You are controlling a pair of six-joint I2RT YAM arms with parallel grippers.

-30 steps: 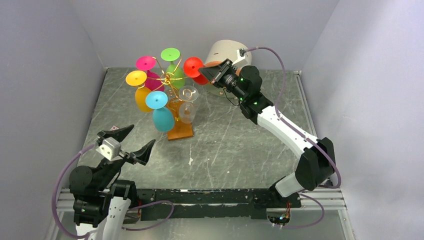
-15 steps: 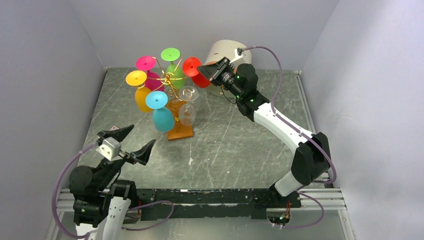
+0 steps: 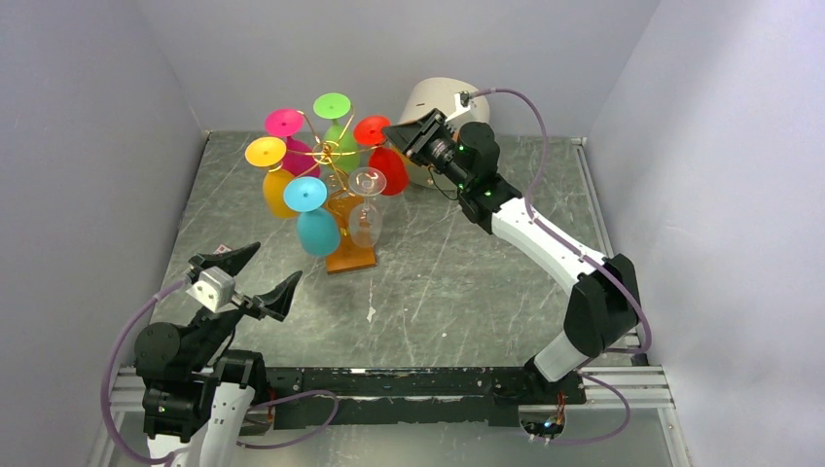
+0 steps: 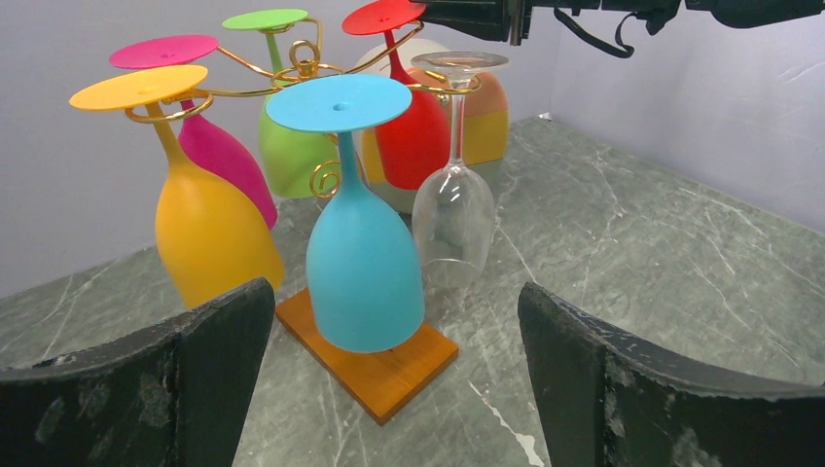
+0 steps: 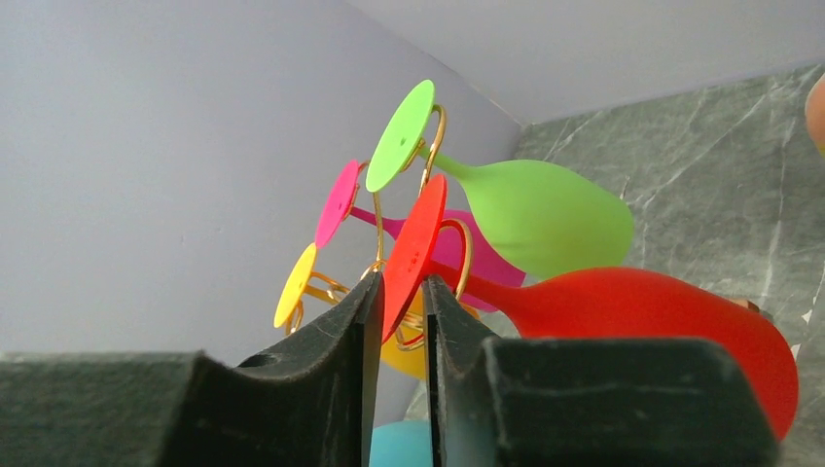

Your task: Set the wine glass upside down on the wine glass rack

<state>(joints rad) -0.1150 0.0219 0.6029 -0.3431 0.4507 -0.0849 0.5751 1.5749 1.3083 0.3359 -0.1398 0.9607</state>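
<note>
The red wine glass (image 3: 389, 171) hangs upside down at the right side of the gold wire rack (image 3: 326, 154), which stands on a brown wooden base (image 3: 352, 255). My right gripper (image 3: 404, 134) is opening around the glass's round red foot (image 5: 416, 243). In the right wrist view the glass's stem passes through a gold scroll loop (image 5: 463, 255) and its bowl (image 5: 642, 316) points away. The red glass (image 4: 413, 136) also shows in the left wrist view. My left gripper (image 3: 268, 272) is open and empty near the front left, facing the rack (image 4: 292, 73).
Yellow (image 3: 276, 190), pink (image 3: 284, 124), green (image 3: 332, 105), blue (image 3: 316, 229) and clear (image 3: 366, 209) glasses hang on the rack. A round cream box (image 3: 438, 97) stands behind my right gripper at the back. Grey walls enclose the table on three sides.
My right gripper moved slightly left with the red glass at the rack. The glass's foot now sits at a scroll arm and its bowl hangs lower. The left arm stayed still.
</note>
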